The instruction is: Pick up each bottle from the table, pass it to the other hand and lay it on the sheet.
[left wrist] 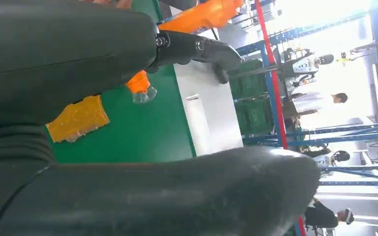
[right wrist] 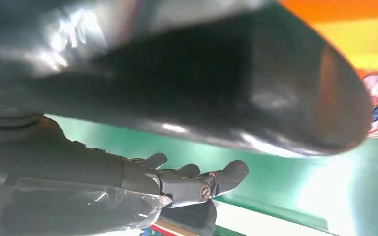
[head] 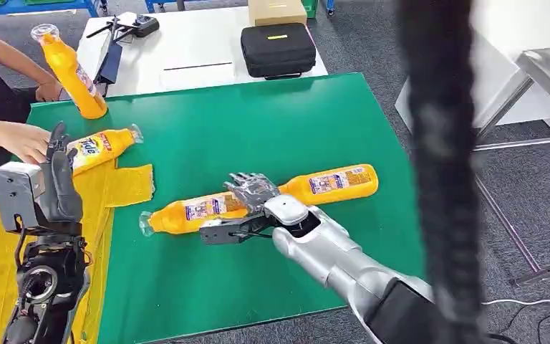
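Two bottles [head: 193, 209] [head: 333, 182] flanking right hand [head: 251, 192], fingers spread

"Tide" on bottle [head: 100, 147] label

Table [head: 272, 129]: nearest the robot; a second table [head: 186, 54] stands just behind its far edge.
Sheet [head: 125, 185]: along the table's left edge, from mid-table to the near left corner.
Bottle on sheet [head: 100, 147]: lies on the sheet's far end (a person's hand [head: 25, 141] beside it).
Standing bottle [head: 71, 72]: at the far left corner, upright.
Middle bottle [head: 186, 211]: lies mid-table, right of the sheet, under the right hand [head: 251, 193].
Right bottle [head: 333, 183]: lies just right of that hand.
Left hand [head: 57, 183]: over the sheet, near the left edge.
Case [head: 278, 49]: on the second table.
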Robot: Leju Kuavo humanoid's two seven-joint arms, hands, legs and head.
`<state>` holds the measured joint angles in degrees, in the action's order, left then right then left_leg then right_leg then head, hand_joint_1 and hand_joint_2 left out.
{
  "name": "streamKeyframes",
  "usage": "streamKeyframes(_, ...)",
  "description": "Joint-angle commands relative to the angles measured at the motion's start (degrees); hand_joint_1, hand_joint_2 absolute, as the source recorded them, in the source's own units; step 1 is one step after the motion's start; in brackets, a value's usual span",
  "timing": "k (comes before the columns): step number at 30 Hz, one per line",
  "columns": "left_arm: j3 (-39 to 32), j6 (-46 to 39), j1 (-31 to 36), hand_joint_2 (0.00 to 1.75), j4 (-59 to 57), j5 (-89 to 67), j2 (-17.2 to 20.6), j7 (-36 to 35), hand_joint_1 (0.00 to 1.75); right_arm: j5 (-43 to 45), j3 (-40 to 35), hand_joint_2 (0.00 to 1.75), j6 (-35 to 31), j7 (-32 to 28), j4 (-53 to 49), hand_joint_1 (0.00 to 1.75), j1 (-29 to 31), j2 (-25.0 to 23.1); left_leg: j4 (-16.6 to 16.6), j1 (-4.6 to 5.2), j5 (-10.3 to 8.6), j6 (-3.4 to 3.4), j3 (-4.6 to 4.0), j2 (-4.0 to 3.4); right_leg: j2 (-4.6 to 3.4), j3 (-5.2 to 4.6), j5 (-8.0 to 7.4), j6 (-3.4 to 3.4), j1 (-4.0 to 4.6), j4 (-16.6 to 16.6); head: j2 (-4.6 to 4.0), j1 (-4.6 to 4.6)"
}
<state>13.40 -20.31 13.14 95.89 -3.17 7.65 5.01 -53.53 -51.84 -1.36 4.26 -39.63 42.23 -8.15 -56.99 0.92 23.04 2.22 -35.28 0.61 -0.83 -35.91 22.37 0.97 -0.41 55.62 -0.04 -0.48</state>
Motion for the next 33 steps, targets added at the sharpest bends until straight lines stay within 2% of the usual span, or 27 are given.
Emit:
streamKeyframes(1, 2.0, -0.2, -1.1, 0.0, 0.7, 0.3, 1.6, -0.1, 0.0, 1.2, -2.0, 0.0, 0.5, -0.3, 2.8, 0.0, 1.7, -1.2, 0.0, -0.07, 0.13, -0.17, 0.22, -0.05, 0.05, 0.24, 0.11, -0.02, 0.07, 0.0, 0.0, 0.0)
streamKeyframes(9, 3.3, -0.7, -3.5, 0.0, 4.0, 0.3, 2.2, 0.3, 0.0, 4.1, -1.7, 0.0, 1.2, -0.9, 7.8, 0.0, 0.6, -3.2, -0.1, -0.12, 0.2, -0.22, 0.34, 0.0, 0.13, 0.37, 0.19, -0.03, 0.12, 0.0, 0.0, 0.0)
streamKeyframes(16, 3.3, -0.8, -3.8, 0.0, 4.4, 0.3, 2.3, 0.3, 0.0, 4.1, -1.8, 0.0, 1.0, -1.0, 8.1, 0.0, 0.5, -3.3, 0.0, -0.06, 0.08, -0.13, 0.14, 0.04, 0.11, 0.16, 0.1, -0.03, 0.06, 0.0, 0.0, 0.02)
streamKeyframes(17, 3.7, -0.7, -3.8, 0.0, 4.4, 0.2, 2.8, 0.3, 0.0, 4.3, -1.8, 1.75, 0.9, -1.0, 8.8, 0.0, 0.7, -3.5, 0.0, -0.08, 0.15, -0.18, 0.25, 0.0, 0.09, 0.26, 0.14, -0.04, 0.08, 0.0, 0.0, -0.02)
streamKeyframes(18, 4.4, -0.7, -3.9, 0.0, 4.5, 0.2, 3.6, 0.3, 0.0, 4.7, -1.5, 1.75, 1.0, -0.6, 9.6, 0.0, 0.6, -3.7, -0.1, -0.18, 0.35, -0.35, 0.54, -0.04, 0.14, 0.58, 0.33, -0.07, 0.18, 0.1, 0.0, 0.02)
streamKeyframes(19, 4.7, -0.7, -4.0, 0.0, 4.7, 0.2, 3.9, 0.3, 0.0, 4.8, -1.5, 1.75, 1.0, -0.5, 10.0, 0.0, 0.4, -3.6, 0.0, -0.07, 0.11, -0.17, 0.22, 0.01, 0.1, 0.24, 0.12, -0.03, 0.07, 0.0, 0.0, 0.0)
streamKeyframes(22, 5.2, -1.0, -5.3, 0.0, 6.0, 0.2, 4.4, 0.5, 0.0, 5.4, -1.3, 1.75, 1.0, -0.7, 11.0, 0.0, 0.2, -3.4, 0.0, -0.1, 0.16, -0.21, 0.31, -0.03, 0.08, 0.32, 0.15, -0.05, 0.1, 0.0, 0.0, 0.0)
streamKeyframes(23, 5.3, -1.0, -5.4, 0.0, 6.1, 0.2, 4.4, 0.5, 0.0, 5.6, -1.2, 1.75, 1.1, -0.8, 11.2, 0.14, 0.1, -3.4, 0.0, -0.06, 0.1, -0.14, 0.2, 0.0, 0.08, 0.21, 0.1, -0.03, 0.06, 0.0, 0.0, -0.02)
streamKeyframes(24, 5.4, -1.0, -5.3, 0.0, 6.2, 0.3, 4.2, 0.5, 0.0, 5.6, -1.3, 1.75, 1.1, -0.9, 11.2, 1.75, -0.1, -3.3, 0.0, -0.12, 0.19, -0.22, 0.36, -0.01, 0.11, 0.39, 0.18, -0.04, 0.12, 0.0, 0.0, 0.0)
streamKeyframes(33, 5.7, -1.1, -4.4, 0.0, 6.3, 2.7, 4.2, 2.2, 0.0, 3.5, -5.6, 1.75, 3.3, -0.8, 12.3, 1.75, -2.0, -2.9, 0.0, -0.09, 0.12, -0.17, 0.32, 0.05, 0.15, 0.34, 0.13, -0.03, 0.09, -0.1, 0.0, 0.0)
